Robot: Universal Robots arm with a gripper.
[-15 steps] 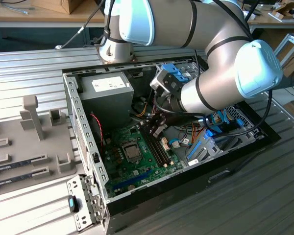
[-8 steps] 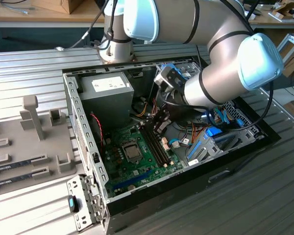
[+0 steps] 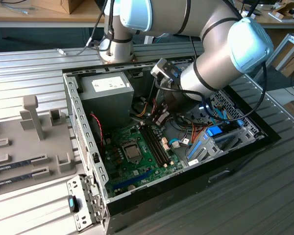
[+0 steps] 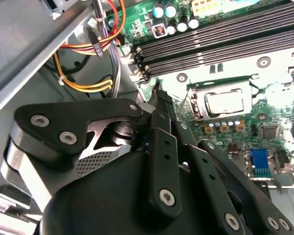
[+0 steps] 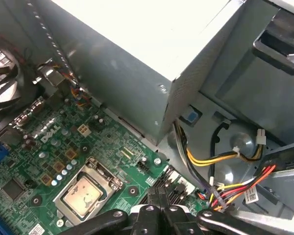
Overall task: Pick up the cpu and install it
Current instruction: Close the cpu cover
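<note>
- While the arm (image 3: 210, 73) leans down into the open computer case (image 3: 88, 147), the hand (image 5: 159, 193) hangs just above the motherboard (image 3: 118, 166), and we see it in both wrist views (image 4: 159, 95).
- Its black fingers (image 5: 170, 215) are pressed together, tip against tip, with nothing showing between them.
- Right by those tips in the first wrist view run the long dark memory slots (image 5: 172, 190), and close beside them a bundle of yellow, red and black cables (image 5: 220, 159).
- And the cpu (image 3: 133, 152): it lies flat inside the socket frame (image 4: 196, 105) on the board, silver top up, low and centre in the exterior view.
- Both wrist views catch the chip as well (image 4: 224, 102) (image 5: 83, 192), near the hand but clearly apart from it, no contact.
- Further out, the grey power supply (image 3: 105, 95) with its white label fills the case's far corner, above the board in the exterior view.
- On the exterior view's right, a blue drive bay (image 3: 215, 139) sits inside the case.
- Outside the case, on the exterior view's left, a grey tray (image 3: 49, 147) holds two memory sticks (image 3: 19, 164).
- Everything rests on a ribbed metal surface (image 3: 34, 63).
</note>
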